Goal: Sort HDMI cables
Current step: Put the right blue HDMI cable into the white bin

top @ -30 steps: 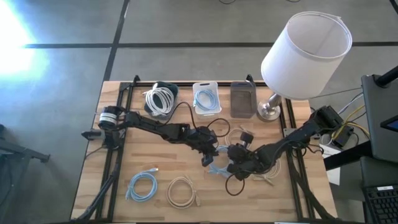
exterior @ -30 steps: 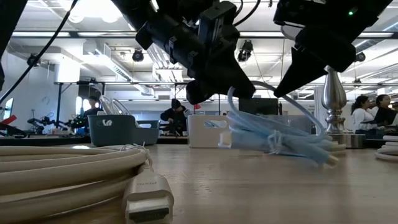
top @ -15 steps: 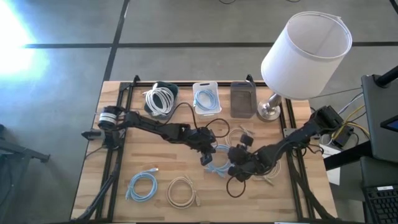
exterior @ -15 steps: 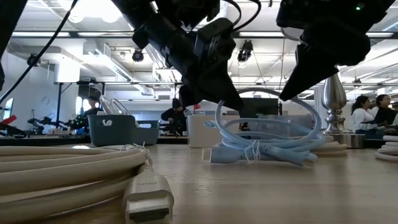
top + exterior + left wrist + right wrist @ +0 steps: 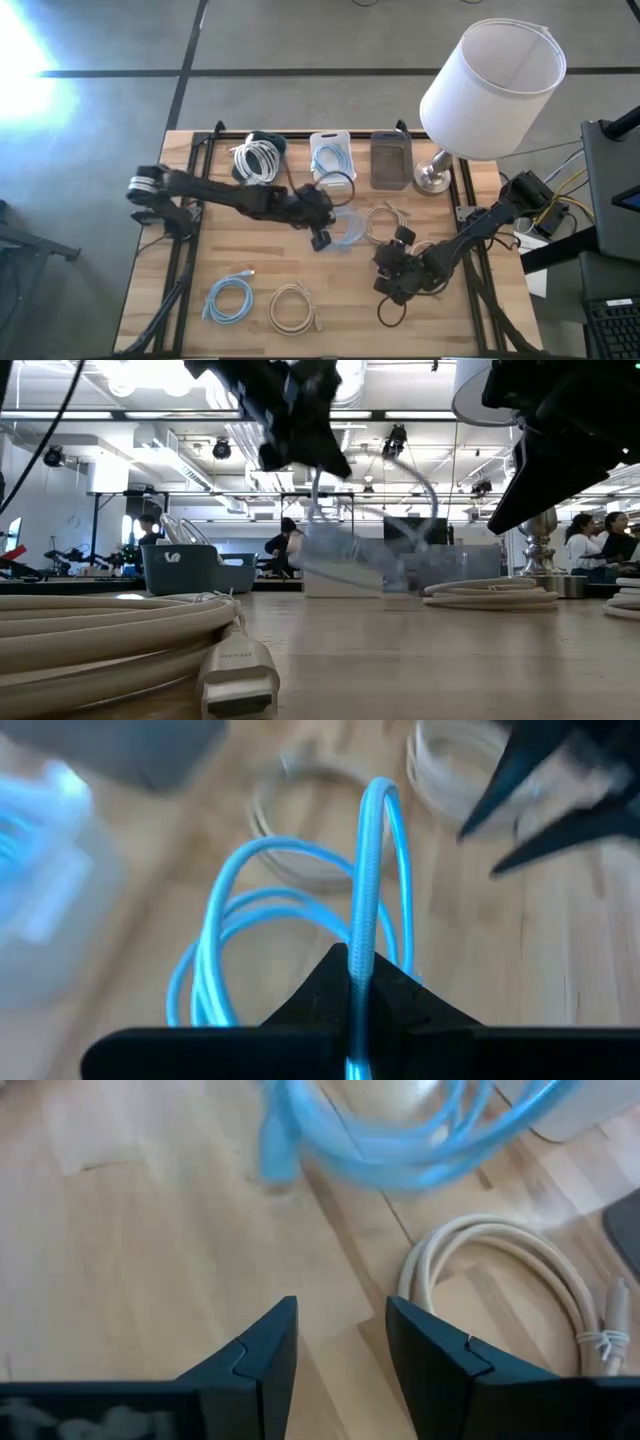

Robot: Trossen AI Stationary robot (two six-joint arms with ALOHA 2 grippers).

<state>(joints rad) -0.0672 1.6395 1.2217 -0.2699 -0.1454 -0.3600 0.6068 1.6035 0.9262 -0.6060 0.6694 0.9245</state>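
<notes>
Carry the light blue HDMI cable coil [image 5: 345, 229] level toward the white bin [image 5: 332, 158] that already holds a blue coil, and release only once it hangs over the bin's opening. The left gripper [image 5: 322, 237] is clamped on one strand, which runs between its fingers while the loops dangle above the table; the right gripper [image 5: 397, 285] waits nearby, fingers apart and empty, beside a beige coil [image 5: 520, 1295]

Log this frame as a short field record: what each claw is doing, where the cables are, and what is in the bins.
left claw: shut on light blue cable, lifted off the table
right claw: open, empty, low over bare wood
beige cable: flat on table beside the lifted one
front cables: one light blue, one beige
dark bin: white coil
white bin: light blue coil
grey bin: contents cannot tell
lamp: back right corner
</notes>
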